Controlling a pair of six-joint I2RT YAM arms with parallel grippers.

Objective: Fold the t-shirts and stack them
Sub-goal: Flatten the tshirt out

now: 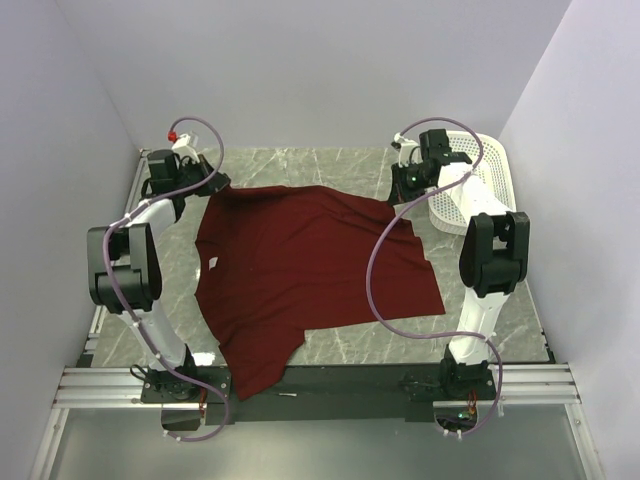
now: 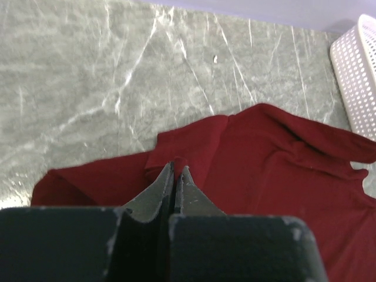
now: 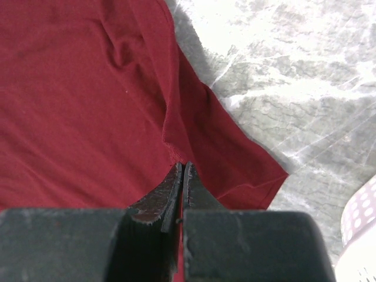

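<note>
the top view is sharp and evenly lit by soft light from above; only faint shadows lie on the tabletop (image 1: 330, 345). in the right wrist view the tabletop is overexposed, nearly white, and the t-shirt (image 3: 76, 106) casts a dark shadow along its edge. the left hand (image 2: 176, 169) and the right hand (image 3: 181, 166) look dark and a little blurred close to the lens.

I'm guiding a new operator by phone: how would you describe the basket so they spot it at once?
Start from the grey marble-patterned table and look to its far right corner. There sits a white plastic mesh basket, just right of the wide dark red cotton t-shirt. It is the only white, hole-dotted container there.
</note>
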